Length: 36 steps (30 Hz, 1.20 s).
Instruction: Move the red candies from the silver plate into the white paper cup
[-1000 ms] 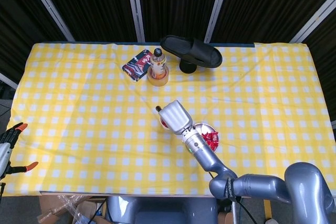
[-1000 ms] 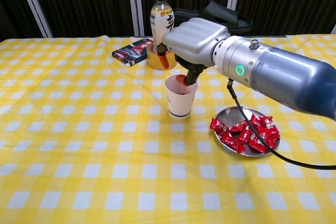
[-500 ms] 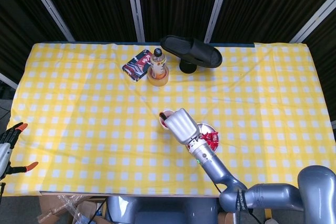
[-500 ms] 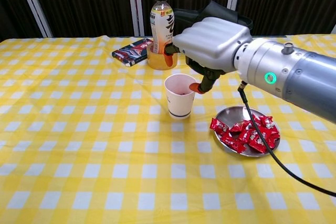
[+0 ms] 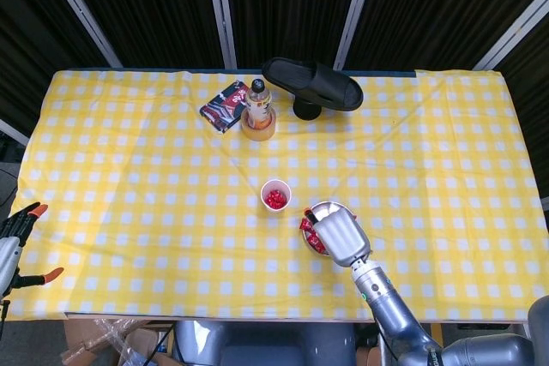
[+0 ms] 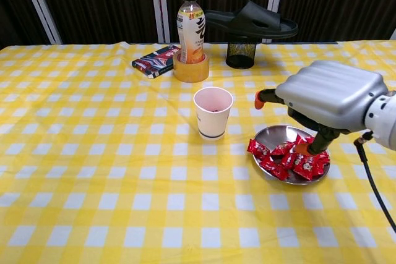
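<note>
The white paper cup [image 6: 213, 113] stands upright mid-table; in the head view the cup [image 5: 275, 195] shows red candies inside. To its right the silver plate [image 6: 270, 135] holds a pile of red candies [image 6: 279, 159]. My right hand [image 6: 328, 100] hovers over the plate's right half, palm down, its fingers spread. One orange fingertip [image 6: 303, 149] reaches down onto the candies, and I see nothing held. In the head view the right hand [image 5: 339, 237] covers most of the plate [image 5: 330, 207]. My left hand is visible at the left edge of the head view.
At the back stand a drink bottle [image 6: 190, 23] inside a tape roll [image 6: 190, 70], a black slipper [image 6: 250, 20] lying on a black mesh holder [image 6: 241, 55], and a dark packet [image 6: 156, 61]. My orange-tipped left hand is at the left table edge.
My right hand left the cup's rim, swung right and down, and now sits over the plate with a fingertip on the candies. The cup stands uncovered.
</note>
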### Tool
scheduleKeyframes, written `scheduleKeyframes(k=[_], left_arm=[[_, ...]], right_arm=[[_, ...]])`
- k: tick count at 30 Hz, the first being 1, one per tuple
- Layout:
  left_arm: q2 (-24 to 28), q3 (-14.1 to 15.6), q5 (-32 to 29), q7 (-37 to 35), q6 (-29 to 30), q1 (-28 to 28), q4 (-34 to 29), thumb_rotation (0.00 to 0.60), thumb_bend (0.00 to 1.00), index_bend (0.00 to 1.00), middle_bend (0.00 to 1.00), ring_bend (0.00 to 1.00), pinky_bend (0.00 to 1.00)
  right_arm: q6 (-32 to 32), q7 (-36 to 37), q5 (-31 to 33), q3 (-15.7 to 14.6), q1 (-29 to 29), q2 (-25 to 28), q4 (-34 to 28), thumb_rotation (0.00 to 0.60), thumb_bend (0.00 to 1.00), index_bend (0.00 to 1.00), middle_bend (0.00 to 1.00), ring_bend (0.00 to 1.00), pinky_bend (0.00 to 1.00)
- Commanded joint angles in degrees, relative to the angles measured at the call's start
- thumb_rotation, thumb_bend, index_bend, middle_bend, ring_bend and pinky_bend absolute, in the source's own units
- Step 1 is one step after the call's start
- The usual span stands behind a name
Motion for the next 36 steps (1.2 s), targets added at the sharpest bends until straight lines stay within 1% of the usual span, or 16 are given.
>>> scheduleKeyframes(k=[1, 3, 7, 11, 16, 18, 22, 23, 28, 36], left_arm=[[-0.2, 0.1, 0.1, 0.5, 0.3, 0.2, 0.0, 0.6, 0.03, 0.0, 0.0, 0.0, 0.0], [-0.3, 0.0, 0.0, 0.7, 0.4, 0.2, 0.0, 0.6, 0.03, 0.0, 0.0, 0.0, 0.0], [-0.7, 0.0, -0.6, 1.6, 0.4, 0.3, 0.0, 0.6, 0.03, 0.0, 0.0, 0.0, 0.0], [-0.8, -0.1, -0.9, 2.2, 0.3, 0.2, -0.3, 0.6, 0.03, 0.0, 0.0, 0.0, 0.0], [-0.8, -0.1, -1.2, 2.5, 0.3, 0.3, -0.5, 0.6, 0.03, 0.0, 0.0, 0.0, 0.0], [-0.8, -0.1, -1.3, 2.5, 0.2, 0.3, -0.6, 0.6, 0.03, 0.0, 0.0, 0.0, 0.0], [-0.7, -0.1, -1.4, 2.4, 0.1, 0.3, -0.6, 0.6, 0.03, 0.0, 0.0, 0.0, 0.0], [-0.7, -0.1, -1.3, 2.3, 0.0, 0.2, -0.6, 0.6, 0.03, 0.0, 0.0, 0.0, 0.0], [-0.6, 0.0, -1.3, 2.2, -0.3, 0.1, -0.6, 0.6, 0.03, 0.0, 0.0, 0.0, 0.0], [-0.5, 0.0, -1.2, 1.9, -0.4, 0.0, -0.6, 0.6, 0.03, 0.0, 0.0, 0.0, 0.0]], right_arm=[[0.5, 0.6, 1.1, -0.4, -1.3, 0.0, 1.2, 0.6, 0.3, 0.17, 0.78, 0.91, 0.98], [0.5, 1.4, 1.6, -0.3, -1.9, 0.0, 1.8, 0.6, 0.3, 0.16, 0.75, 0.88, 0.98], [0.0, 3.7, 1.2, -0.8, -3.1, 0.7, 2.2, 0.6, 0.3, 0.16, 0.74, 0.87, 0.98], [-0.6, 4.6, 0.3, -1.0, -3.5, 0.6, 2.7, 0.6, 0.3, 0.17, 0.66, 0.82, 0.98], [-1.5, 4.7, 0.0, -1.1, -3.7, 0.3, 2.7, 0.6, 0.3, 0.21, 0.65, 0.82, 0.98], [-1.7, 4.7, 0.2, -0.8, -3.8, 0.1, 2.8, 0.6, 0.3, 0.22, 0.67, 0.82, 0.98], [-2.6, 4.7, 1.9, -0.2, -3.9, 0.1, 2.9, 0.6, 0.3, 0.23, 0.78, 0.9, 0.98], [-2.8, 4.7, 2.5, 0.0, -3.9, 0.2, 2.9, 0.6, 0.3, 0.24, 0.8, 0.92, 0.98], [-3.8, 4.3, 4.6, 0.5, -3.7, 0.5, 3.2, 0.6, 0.3, 0.32, 0.81, 0.92, 0.98], [-4.3, 5.0, 5.5, 0.6, -3.9, 0.6, 3.6, 0.6, 0.3, 0.4, 0.82, 0.92, 0.98]])
